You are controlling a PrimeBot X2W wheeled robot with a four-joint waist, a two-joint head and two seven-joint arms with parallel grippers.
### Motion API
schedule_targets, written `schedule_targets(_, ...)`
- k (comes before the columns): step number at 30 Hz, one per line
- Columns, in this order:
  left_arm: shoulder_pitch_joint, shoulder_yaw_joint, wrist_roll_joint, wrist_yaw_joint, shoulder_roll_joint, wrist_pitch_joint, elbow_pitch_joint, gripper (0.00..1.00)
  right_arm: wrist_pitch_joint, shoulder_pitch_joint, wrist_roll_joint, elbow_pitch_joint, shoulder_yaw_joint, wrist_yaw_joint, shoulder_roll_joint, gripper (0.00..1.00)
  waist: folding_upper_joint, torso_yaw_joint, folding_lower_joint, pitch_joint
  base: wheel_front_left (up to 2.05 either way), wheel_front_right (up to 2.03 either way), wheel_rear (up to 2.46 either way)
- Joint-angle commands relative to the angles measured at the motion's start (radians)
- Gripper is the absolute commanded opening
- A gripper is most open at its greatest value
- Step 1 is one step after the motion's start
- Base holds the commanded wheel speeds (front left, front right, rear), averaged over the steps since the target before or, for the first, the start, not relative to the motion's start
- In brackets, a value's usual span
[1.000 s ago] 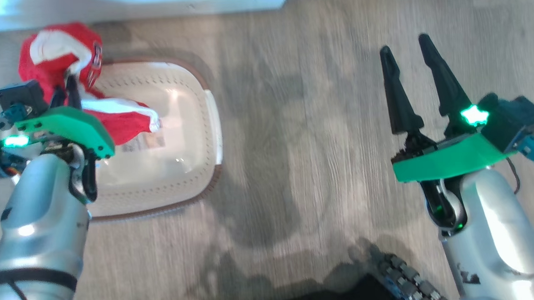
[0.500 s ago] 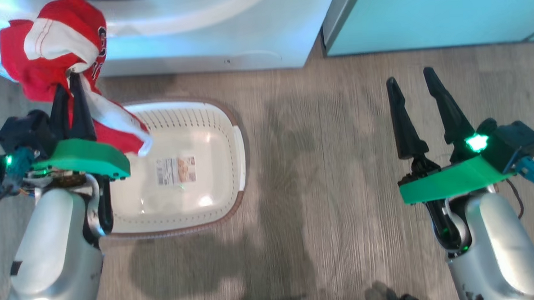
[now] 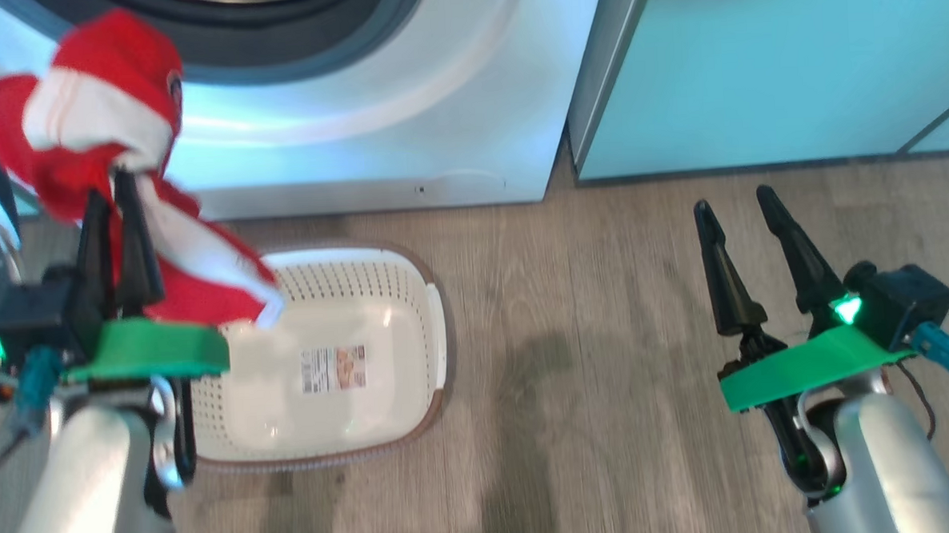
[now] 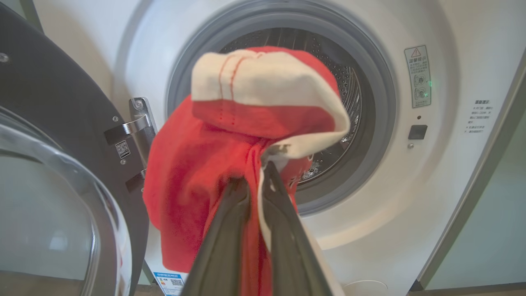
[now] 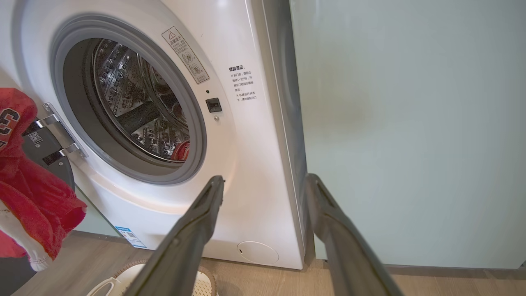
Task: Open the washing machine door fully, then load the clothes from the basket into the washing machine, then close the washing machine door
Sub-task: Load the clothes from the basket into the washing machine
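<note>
left tool [image 4: 254, 174]: pressed together, pinching red clothes [image 4: 230, 135] held up before the washing machine [image 3: 405, 141] opening | right tool [image 3: 731, 198]: spread, empty, off the machine's right front | washing machine door [image 4: 61, 102]: open at its left | basket [image 3: 347, 284]: on the floor just before it

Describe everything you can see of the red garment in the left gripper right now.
The red garment is soft, bright red fabric with a broad white band folded over its top and dark lettering on one fold. Bunched, it hangs pinched between the left gripper's shut fingers, held in the air before the washing machine's open drum. A white-trimmed tail droops above the basket, seemingly clear of it.
</note>
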Motion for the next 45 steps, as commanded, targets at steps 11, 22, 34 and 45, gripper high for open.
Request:
schedule_targets(11,0.152,0.012,0.049,0.041,0.071,0.051,-0.119,0.00,0.022,0.065,-0.014,-0.039,-0.008,0.000,0.001,1.00,-0.0001,-0.003,0.0001,-0.105,0.00,0.00,0.00)
schedule_targets(22,0.257,-0.011,0.051,0.054,0.080,0.074,-0.142,0.00,0.043,0.112,-0.022,-0.055,-0.017,0.000,0.004,1.00,-0.0001,0.000,0.0001,-0.177,0.00,0.00,0.00)
schedule_targets(34,0.289,-0.028,0.046,0.053,0.086,0.084,-0.154,0.00,0.062,0.130,-0.035,-0.074,-0.029,0.000,0.005,1.00,-0.0001,0.012,0.0001,-0.200,0.00,0.00,0.00)
schedule_targets(45,0.277,-0.040,0.041,0.046,0.088,0.085,-0.149,0.00,0.059,0.125,-0.034,-0.079,-0.033,0.000,0.006,1.00,-0.0001,0.021,0.0001,-0.190,0.00,0.00,0.00)
